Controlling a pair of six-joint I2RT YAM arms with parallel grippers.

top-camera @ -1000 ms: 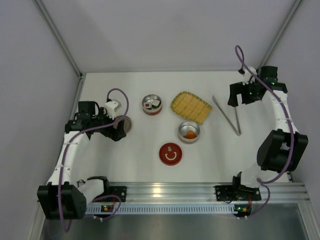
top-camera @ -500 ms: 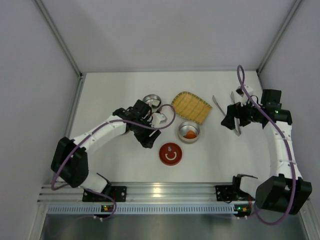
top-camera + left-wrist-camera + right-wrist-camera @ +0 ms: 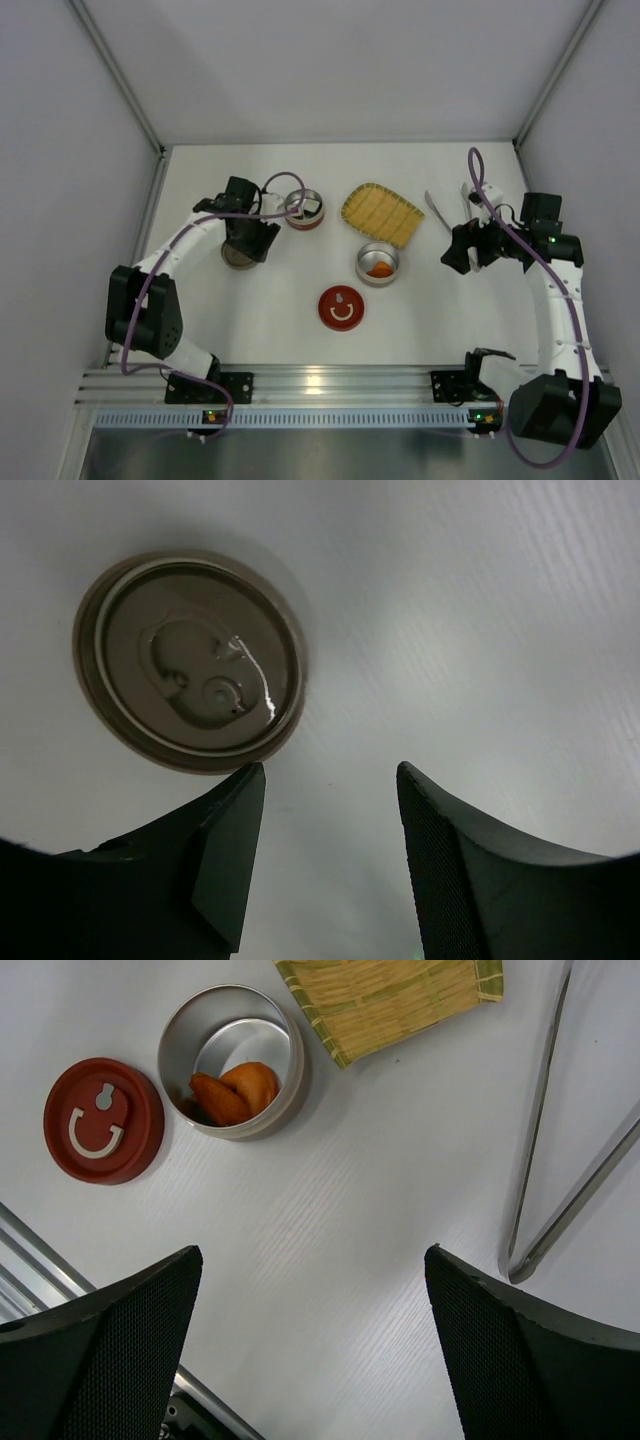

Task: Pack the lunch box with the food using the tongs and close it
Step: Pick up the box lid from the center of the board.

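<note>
- At the right side of the table [image 3: 290, 290], the tongs [image 3: 534, 1125] lie flat just beside my right gripper [image 3: 312, 1255]. They sit past its right finger, not between the two.
- Tongs: slim silvery metal, two long arms meeting in a narrow V. The joined end points toward the wrist (in the overhead view that end shows between the fingers).
- Right gripper: fingers spread wide, hovering above bare table, holding and touching nothing.
- Food: orange-red chunks [image 3: 235, 1090] rest in a silver tin [image 3: 297, 1065] ahead of the left finger. The tin stands between the red lid [image 3: 103, 1120] and the yellow woven tray [image 3: 390, 1000]. White blocks [image 3: 303, 208] sit in a second tin [image 3: 290, 216], just right of my left arm.
- Left gripper [image 3: 330, 775]: fingers apart and empty, above the table just beside a dull round lid [image 3: 190, 660], which lies flat off the left fingertip.
</note>
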